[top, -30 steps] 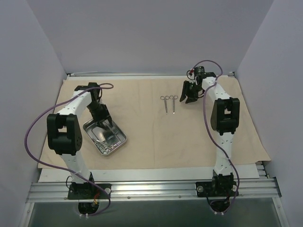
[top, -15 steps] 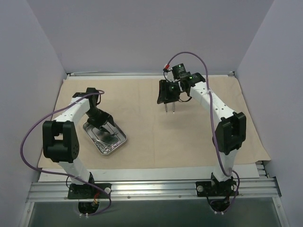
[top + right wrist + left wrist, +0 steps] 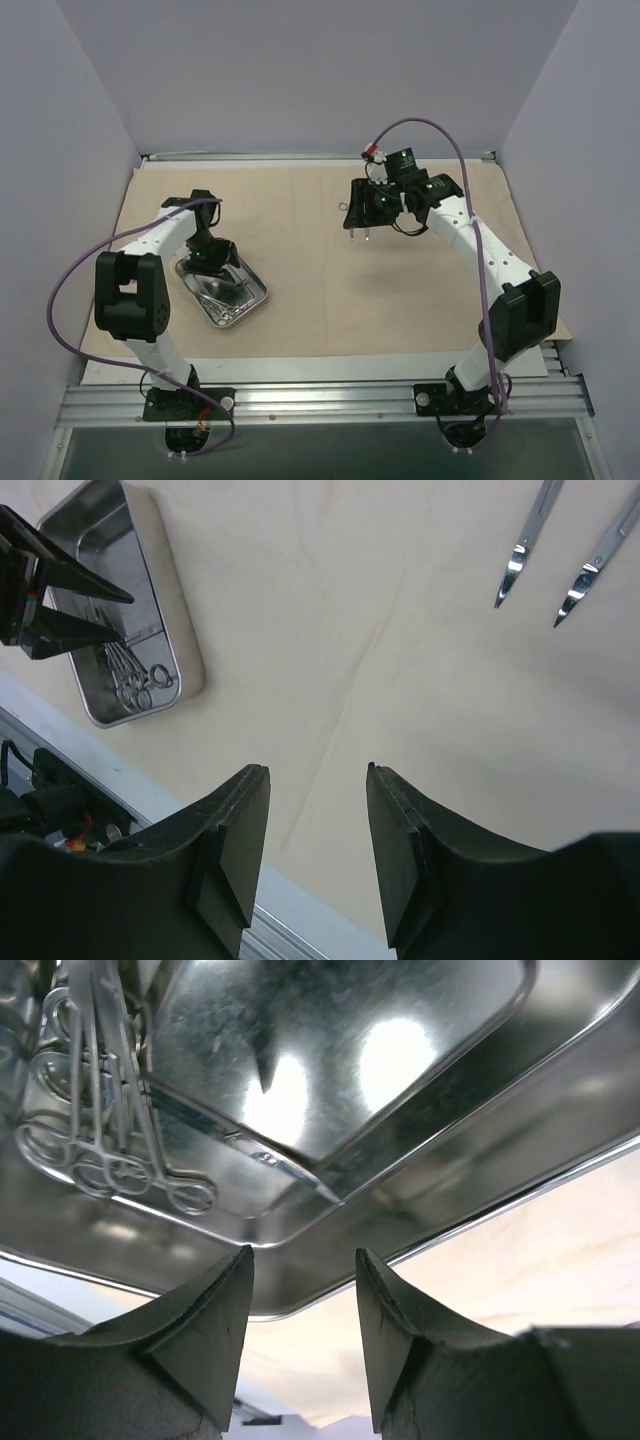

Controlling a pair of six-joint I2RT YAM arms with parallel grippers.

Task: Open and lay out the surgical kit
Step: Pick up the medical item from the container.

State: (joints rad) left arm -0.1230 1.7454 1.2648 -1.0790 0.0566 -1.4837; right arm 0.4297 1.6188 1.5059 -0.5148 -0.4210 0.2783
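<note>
The surgical kit's beige cloth lies spread flat over the table. On its left part sits the small steel tray, with several ring-handled instruments bunched in it. My left gripper hangs open just over the inside of the tray, the tray rim right ahead of its empty fingers. Two more instruments lie side by side on the cloth at the back centre, mostly hidden under my right gripper. In the right wrist view their tips show, and the right gripper is open and empty.
Grey walls close in the table on the left, back and right. A white strip and metal rail run along the near edge by the arm bases. Bare cloth lies between the tray and the two instruments.
My right arm rose and swung left from beside the two instruments to above them. The left gripper sank a little over the inside of the tray. Both sets of jaws widened a little.
</note>
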